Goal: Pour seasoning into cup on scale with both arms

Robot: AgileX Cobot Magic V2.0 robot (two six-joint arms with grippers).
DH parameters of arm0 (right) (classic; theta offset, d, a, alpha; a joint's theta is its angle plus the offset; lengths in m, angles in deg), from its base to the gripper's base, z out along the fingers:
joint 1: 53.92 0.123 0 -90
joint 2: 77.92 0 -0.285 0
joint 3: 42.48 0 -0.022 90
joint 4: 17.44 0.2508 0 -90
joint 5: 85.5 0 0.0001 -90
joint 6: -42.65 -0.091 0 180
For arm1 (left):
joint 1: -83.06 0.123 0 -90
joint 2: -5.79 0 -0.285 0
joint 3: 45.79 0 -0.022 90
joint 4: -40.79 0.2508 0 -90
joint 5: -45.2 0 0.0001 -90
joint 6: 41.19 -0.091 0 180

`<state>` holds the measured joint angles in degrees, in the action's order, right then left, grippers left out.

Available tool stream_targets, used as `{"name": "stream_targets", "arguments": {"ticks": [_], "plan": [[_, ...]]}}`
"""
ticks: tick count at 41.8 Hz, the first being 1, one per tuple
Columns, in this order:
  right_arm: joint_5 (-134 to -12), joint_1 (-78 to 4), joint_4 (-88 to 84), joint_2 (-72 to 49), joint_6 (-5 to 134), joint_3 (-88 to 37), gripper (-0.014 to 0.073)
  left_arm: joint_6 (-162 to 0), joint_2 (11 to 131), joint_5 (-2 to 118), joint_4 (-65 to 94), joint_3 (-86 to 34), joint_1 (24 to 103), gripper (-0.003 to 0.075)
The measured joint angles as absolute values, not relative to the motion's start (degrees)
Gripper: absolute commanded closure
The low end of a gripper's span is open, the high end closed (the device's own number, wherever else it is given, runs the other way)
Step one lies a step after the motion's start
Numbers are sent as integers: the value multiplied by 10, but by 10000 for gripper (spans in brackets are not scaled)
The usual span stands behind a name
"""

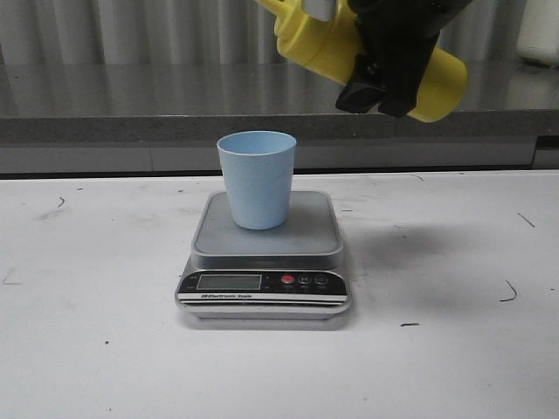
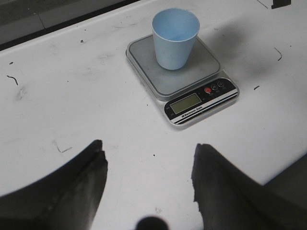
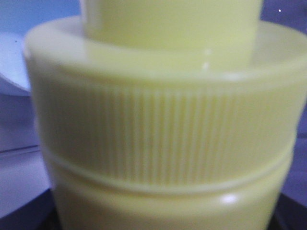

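Note:
The light-blue cup (image 1: 257, 177) stands upright on the silver platform of the scale (image 1: 265, 237) in the middle of the table. My right gripper (image 1: 389, 65) is shut on the yellow seasoning bottle (image 1: 314, 42), held tilted high above and to the right of the cup, nozzle end toward the upper left and cut off by the frame top. In the right wrist view the bottle's ribbed cap (image 3: 163, 139) fills the picture. My left gripper (image 2: 147, 163) is open and empty over bare table, with the cup (image 2: 174, 38) and scale (image 2: 192, 81) ahead of it.
A grey counter ledge (image 1: 131, 122) runs behind the white table. The table top (image 1: 96, 349) has small dark scuff marks. The scale's black front panel with LCD and red button (image 1: 287, 280) faces me.

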<state>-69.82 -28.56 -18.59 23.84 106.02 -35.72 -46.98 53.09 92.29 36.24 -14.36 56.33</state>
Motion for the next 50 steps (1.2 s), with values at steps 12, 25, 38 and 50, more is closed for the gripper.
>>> {"name": "stream_targets", "arguments": {"ticks": [12,25,38,50], "plan": [[-571,-276,-387,280,934,-448,295,-470,531,923,362,-144,563,334],[-514,-216,-669,307,817,-457,295,-470,531,923,362,-144,563,334],[-509,-201,-785,331,801,-457,295,-470,531,923,362,-144,563,334],[-501,-201,-794,331,794,-458,295,-470,531,923,362,-144,563,334]]}}
